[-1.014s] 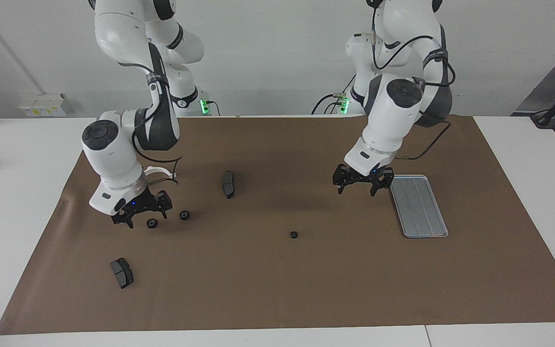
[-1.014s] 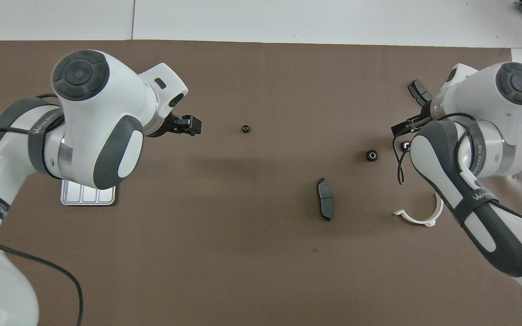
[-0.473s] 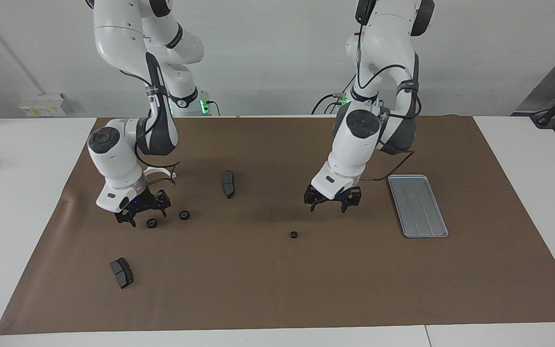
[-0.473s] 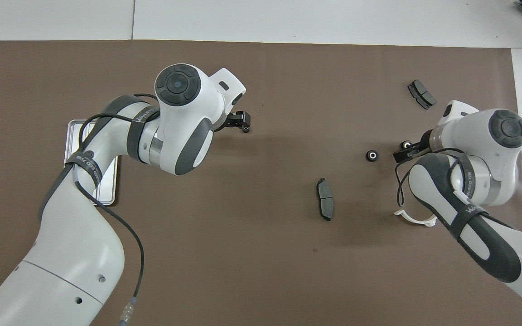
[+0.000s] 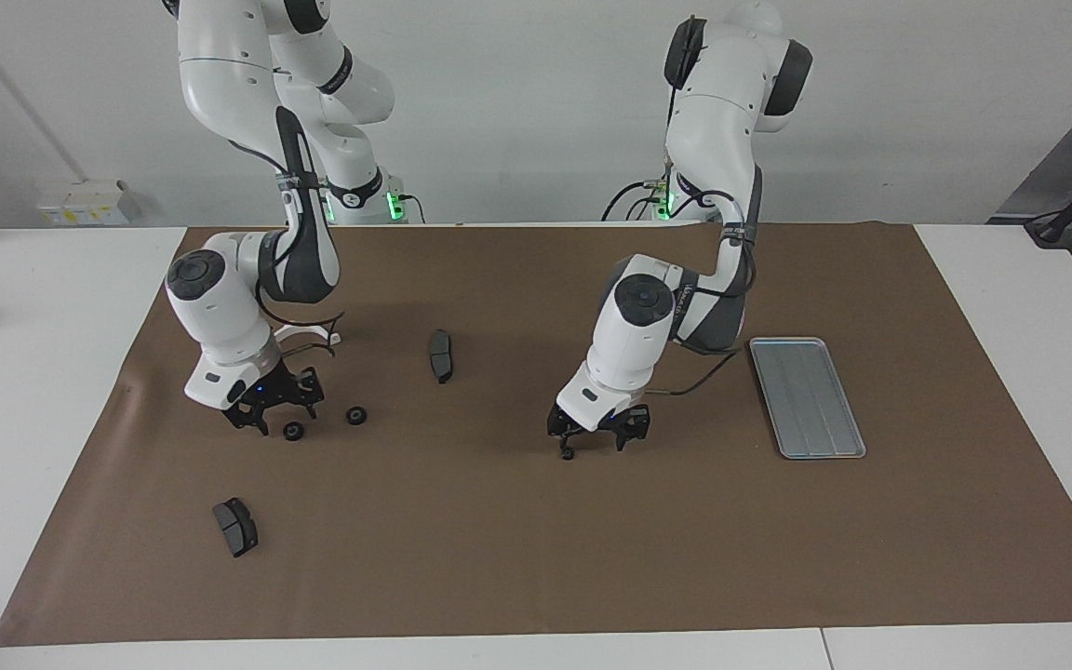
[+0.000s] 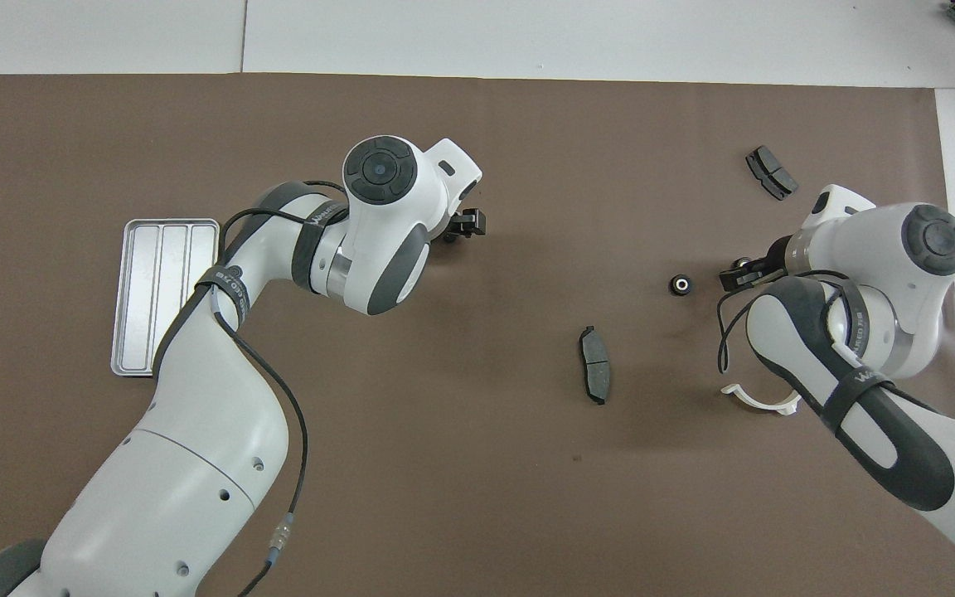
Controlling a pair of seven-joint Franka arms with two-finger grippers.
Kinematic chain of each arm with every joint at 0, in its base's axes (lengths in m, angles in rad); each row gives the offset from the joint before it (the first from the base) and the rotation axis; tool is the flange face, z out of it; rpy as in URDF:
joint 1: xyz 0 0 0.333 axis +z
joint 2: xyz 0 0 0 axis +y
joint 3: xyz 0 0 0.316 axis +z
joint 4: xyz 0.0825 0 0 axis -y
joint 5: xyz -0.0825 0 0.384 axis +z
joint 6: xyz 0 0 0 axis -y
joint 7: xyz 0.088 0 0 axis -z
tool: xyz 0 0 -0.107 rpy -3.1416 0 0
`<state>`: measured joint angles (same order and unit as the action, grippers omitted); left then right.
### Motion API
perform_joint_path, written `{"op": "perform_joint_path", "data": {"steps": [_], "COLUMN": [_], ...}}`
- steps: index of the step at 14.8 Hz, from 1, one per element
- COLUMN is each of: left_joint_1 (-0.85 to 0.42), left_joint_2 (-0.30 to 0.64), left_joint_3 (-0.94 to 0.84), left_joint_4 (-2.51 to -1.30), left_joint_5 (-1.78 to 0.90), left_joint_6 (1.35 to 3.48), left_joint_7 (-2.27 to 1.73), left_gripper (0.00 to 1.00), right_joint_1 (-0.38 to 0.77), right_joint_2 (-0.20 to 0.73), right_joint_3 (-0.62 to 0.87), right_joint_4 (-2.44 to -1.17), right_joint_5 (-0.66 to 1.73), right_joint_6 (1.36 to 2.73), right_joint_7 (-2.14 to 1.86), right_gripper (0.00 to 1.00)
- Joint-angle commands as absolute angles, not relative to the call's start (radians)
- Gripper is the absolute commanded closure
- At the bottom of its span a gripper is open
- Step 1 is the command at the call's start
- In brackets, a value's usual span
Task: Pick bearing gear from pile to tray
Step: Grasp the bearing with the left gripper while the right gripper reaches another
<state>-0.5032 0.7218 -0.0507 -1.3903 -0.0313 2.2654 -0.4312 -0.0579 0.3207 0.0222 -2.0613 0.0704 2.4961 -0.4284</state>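
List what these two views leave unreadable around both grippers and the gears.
- Left gripper at the lone gear: contact too small to tell in the facing view; its wrist covers the gear overhead.
- Right gripper by a gear: contact unclear.
- White bracket: partly under the right arm in both views.
- Gear teeth: too small.

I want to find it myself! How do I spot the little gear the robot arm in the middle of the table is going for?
Start at the silver tray on the brown mat, then move along to the left gripper, low at mid-table. The gear is the tiny black round piece at its fingertips. Two other gears lie together by the right gripper; this one lies alone.
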Motion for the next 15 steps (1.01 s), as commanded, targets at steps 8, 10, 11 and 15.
{"op": "perform_joint_path", "data": {"steps": [8,10,11,15], "left_joint_1": [-0.522,-0.522,-0.523,-0.514], "left_joint_2": [0.753,0.75,0.746,0.718], "left_joint_3": [-0.034,-0.032,-0.032,-0.029], "left_joint_4": [-1.345,-1.344,-1.345,-1.345], "left_joint_5": [0.025,0.025,0.025,0.026], "left_joint_6": [2.261,2.253,2.252,2.215], "left_joint_7": [-0.448,-0.448,-0.448,-0.446], "left_gripper": [0.82,1.0,1.0,1.0], "right_joint_1": [-0.066,-0.066,-0.069,-0.057], "right_joint_2": [0.334,0.334,0.334,0.319], "right_joint_3": [0.029,0.029,0.029,0.035], "right_joint_4": [-2.069,-2.068,-2.068,-1.998], "right_joint_5": [0.104,0.106,0.109,0.114], "right_joint_6": [2.528,2.526,2.525,2.44], "right_joint_7": [-0.462,-0.456,-0.448,-0.361], "right_gripper": [0.91,1.0,1.0,1.0]}}
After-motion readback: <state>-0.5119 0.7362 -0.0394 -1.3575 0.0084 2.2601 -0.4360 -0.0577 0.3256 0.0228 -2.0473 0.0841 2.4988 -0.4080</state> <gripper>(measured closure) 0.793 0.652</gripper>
